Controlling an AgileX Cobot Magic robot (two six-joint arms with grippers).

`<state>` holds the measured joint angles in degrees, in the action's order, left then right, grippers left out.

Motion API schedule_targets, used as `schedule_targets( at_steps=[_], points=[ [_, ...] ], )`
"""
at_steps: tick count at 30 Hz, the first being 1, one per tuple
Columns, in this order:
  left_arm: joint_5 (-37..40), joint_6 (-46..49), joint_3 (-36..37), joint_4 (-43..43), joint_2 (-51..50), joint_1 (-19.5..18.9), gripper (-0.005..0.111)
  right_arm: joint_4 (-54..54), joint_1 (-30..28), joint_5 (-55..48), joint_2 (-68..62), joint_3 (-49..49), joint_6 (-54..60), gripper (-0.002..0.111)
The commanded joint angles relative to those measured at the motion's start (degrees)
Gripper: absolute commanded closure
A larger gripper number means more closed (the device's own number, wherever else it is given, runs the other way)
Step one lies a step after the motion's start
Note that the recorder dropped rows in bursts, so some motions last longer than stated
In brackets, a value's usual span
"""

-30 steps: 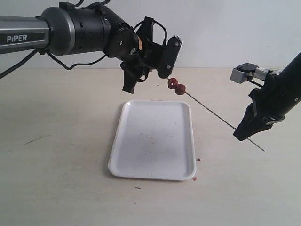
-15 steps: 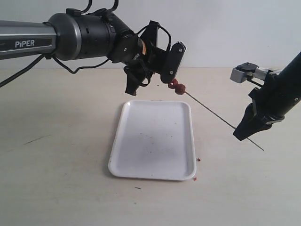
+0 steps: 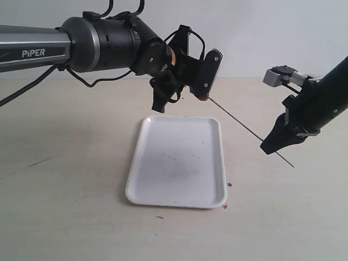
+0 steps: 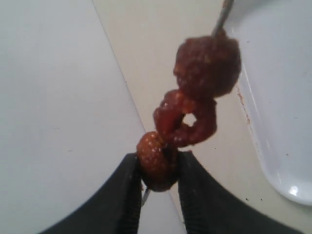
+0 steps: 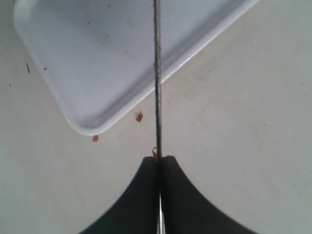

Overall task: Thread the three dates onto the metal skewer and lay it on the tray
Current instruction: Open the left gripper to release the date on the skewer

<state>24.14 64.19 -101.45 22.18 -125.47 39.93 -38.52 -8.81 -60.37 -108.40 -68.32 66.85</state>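
left gripper [image 4: 158, 157] clamped on endmost of three dates [image 4: 207, 66], right gripper [image 5: 159, 163] pinching metal skewer [image 5: 157, 73], tray [image 3: 163, 190] below, crumbs [image 5: 139, 117] on surface [image 3: 70, 163]

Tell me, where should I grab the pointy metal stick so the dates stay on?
Grab the metal skewer on its bare stretch, away from the dates bunched at one end. It is thin and straight, so pinch it from both sides, across its length, as the right gripper does near the other end.
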Motion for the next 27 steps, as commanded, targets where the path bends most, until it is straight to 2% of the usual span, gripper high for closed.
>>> schedule_targets(
  at_steps=[1,10,20,22,25,27],
  points=[
    [-0.25,-0.96,-0.04,0.16,0.18,1.33,0.080,-3.33,-0.12,2.64,0.00,-0.01,0.63,0.108],
    [-0.25,-1.23,-0.04,0.31,0.18,3.55,0.080,-9.98,-0.12,6.61,-0.33,-0.12,1.03,0.108],
    [0.04,-3.69,-0.04,0.31,0.18,3.66,0.079,-14.68,-0.12,8.23,-0.33,-0.12,3.17,0.108],
    [-0.10,-5.07,-0.04,0.31,0.18,3.66,0.072,-14.68,-0.12,8.23,-0.33,-0.12,3.17,0.108],
    [-0.56,-7.76,-0.04,1.51,0.29,3.46,0.049,-14.58,-0.12,8.23,-0.33,-0.12,3.17,0.108],
    [-0.56,-8.65,-0.04,1.63,0.67,3.32,0.044,-14.69,-0.12,8.35,-0.33,-0.12,3.17,0.108]
  ],
)
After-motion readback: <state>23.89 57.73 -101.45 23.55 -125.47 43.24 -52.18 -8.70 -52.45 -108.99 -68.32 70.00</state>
